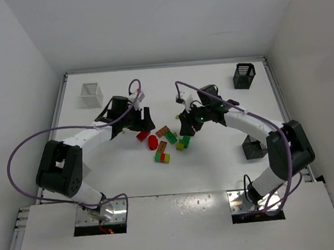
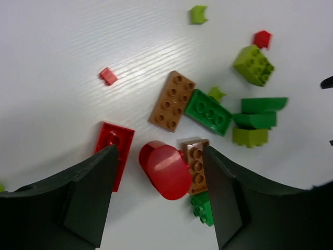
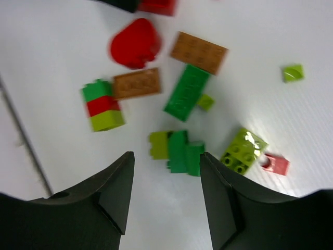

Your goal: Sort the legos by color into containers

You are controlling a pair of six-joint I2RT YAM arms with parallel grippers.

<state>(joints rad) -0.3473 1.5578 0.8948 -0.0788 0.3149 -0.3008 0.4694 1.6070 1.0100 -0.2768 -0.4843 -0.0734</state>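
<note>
The legos point(image 1: 163, 141) lie loose at the table's middle between both arms. My left gripper point(image 2: 161, 179) is open just above the table. A rounded red brick point(image 2: 165, 169) lies between its fingers, untouched. A flat red plate point(image 2: 114, 151) is at the left finger, and a small brown brick point(image 2: 197, 164) beside a green one is at the right finger. My right gripper point(image 3: 166, 179) is open and empty, with a green and yellow-green clump point(image 3: 178, 151) just beyond its fingertips. Containers stand apart: a white basket point(image 1: 90, 94) at far left, black baskets at far right point(image 1: 243, 76) and near right point(image 1: 254, 147).
Near the clump lie two brown plates point(image 3: 199, 52) point(image 3: 137, 83), a long green brick point(image 3: 187, 91), a green-red-yellow-green stack point(image 3: 102, 105), a yellow-green brick point(image 3: 243, 151) and a small red piece point(image 3: 276, 165). The two grippers point(image 1: 141, 124) point(image 1: 185, 129) stand close together over the pile.
</note>
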